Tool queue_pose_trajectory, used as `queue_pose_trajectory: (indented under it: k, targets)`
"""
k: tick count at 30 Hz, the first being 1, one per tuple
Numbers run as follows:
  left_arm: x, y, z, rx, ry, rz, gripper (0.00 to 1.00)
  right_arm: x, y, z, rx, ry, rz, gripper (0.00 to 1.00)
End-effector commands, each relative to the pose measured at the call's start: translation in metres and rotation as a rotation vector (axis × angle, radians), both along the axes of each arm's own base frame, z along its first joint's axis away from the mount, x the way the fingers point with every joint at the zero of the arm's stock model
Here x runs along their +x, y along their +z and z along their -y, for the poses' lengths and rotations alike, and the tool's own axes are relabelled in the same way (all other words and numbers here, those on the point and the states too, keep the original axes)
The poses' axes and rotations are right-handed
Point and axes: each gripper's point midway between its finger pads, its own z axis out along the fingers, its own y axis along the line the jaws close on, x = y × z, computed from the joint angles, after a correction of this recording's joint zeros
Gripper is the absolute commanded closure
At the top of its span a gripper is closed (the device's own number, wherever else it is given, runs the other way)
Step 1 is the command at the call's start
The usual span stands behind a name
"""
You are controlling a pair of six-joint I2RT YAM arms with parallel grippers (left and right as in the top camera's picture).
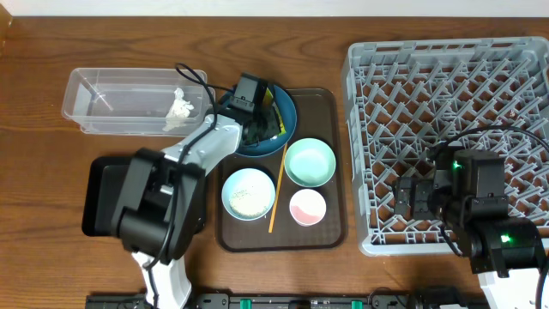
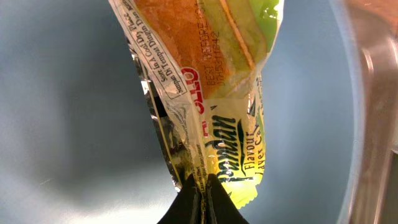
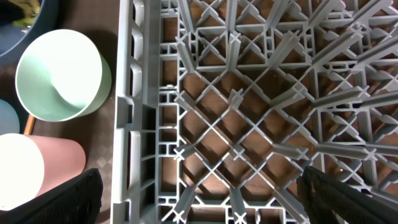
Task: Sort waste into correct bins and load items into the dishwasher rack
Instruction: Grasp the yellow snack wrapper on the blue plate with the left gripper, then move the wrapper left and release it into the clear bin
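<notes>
**Snack wrapper [image 2: 211, 118] pinched over dark-blue plate [image 2: 68, 99]**

The left tool [image 2: 202, 190] is closed tight on the snack wrapper's lower edge, likely to carry it to a bin. Over the left edge of the dishwasher rack [image 1: 358, 172] the right tool [image 3: 199, 205] is spread wide, gripping nothing. The clear tub [image 1: 111, 99] holds the tissue [image 1: 180, 106]. On the brown tray [image 1: 334, 227]: mint-green bowl [image 1: 310, 161], pale-blue bowl [image 1: 249, 193], pink bowl [image 1: 307, 207], stick [image 1: 276, 193]

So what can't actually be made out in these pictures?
Dark-blue plate, overhead: the left arm covers most of it.
Black tray, overhead: the same arm hides its right part.
Snack wrapper, left wrist view: its top runs off the frame, small print blurred.
Grey rack, overhead: right side cut by the edge, right arm over its near corner.
Rice in the pale-blue bowl, overhead: grains too small to tell apart.
</notes>
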Motion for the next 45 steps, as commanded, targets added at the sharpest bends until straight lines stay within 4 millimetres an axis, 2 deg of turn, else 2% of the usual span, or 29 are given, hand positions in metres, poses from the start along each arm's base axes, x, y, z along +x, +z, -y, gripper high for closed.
queue_pose_trajectory:
  k: [1,3,5,8,11,15,20,21,23,27,32,36,42,45]
  targets:
    - [0.004,0.049,-0.015,0.091,-0.047,0.138,0.94,0.002,0.008,0.002,0.001,-0.014,0.021,0.01]
    - [0.000,0.070,-0.025,0.144,-0.077,0.180,0.94,0.002,0.008,0.002,0.001,-0.014,0.021,0.01]
    - [-0.004,0.090,-0.044,0.213,-0.069,0.216,0.94,0.002,0.008,0.002,0.001,-0.014,0.021,0.01]
    - [-0.007,0.118,-0.084,0.311,0.017,0.255,0.94,0.002,0.008,0.002,0.001,-0.014,0.021,0.01]
    - [-0.007,0.137,-0.124,0.361,0.120,0.278,0.94,0.002,0.008,0.002,0.001,-0.014,0.021,0.01]
    - [-0.004,0.142,-0.171,0.375,0.235,0.270,0.94,0.002,0.008,0.002,0.001,-0.014,0.021,0.01]
    - [0.000,0.132,-0.214,0.389,0.338,0.235,0.93,0.002,0.008,0.002,0.001,-0.014,0.021,0.01]
    - [0.001,0.130,-0.218,0.388,0.346,0.231,0.88,0.002,0.008,0.002,0.001,-0.014,0.021,0.01]
    - [0.002,0.128,-0.225,0.391,0.362,0.226,0.64,0.002,0.008,0.002,0.001,-0.014,0.021,0.01]
    - [0.002,0.130,-0.226,0.388,0.365,0.232,0.63,0.002,0.008,0.002,0.001,-0.014,0.021,0.01]
    - [-0.008,0.131,-0.195,0.270,0.267,0.206,0.63,0.002,0.008,0.002,0.001,-0.014,0.021,0.01]
    - [-0.038,0.118,-0.156,0.209,0.148,0.086,0.60,0.003,0.007,0.002,0.001,-0.014,0.016,0.01]
    - [-0.099,0.095,-0.107,0.250,-0.040,-0.125,0.55,0.003,0.003,0.002,-0.001,-0.014,0.002,0.01]
    - [-0.118,0.090,-0.084,0.267,-0.126,-0.164,0.53,0.004,0.002,0.002,-0.001,-0.014,-0.005,0.01]
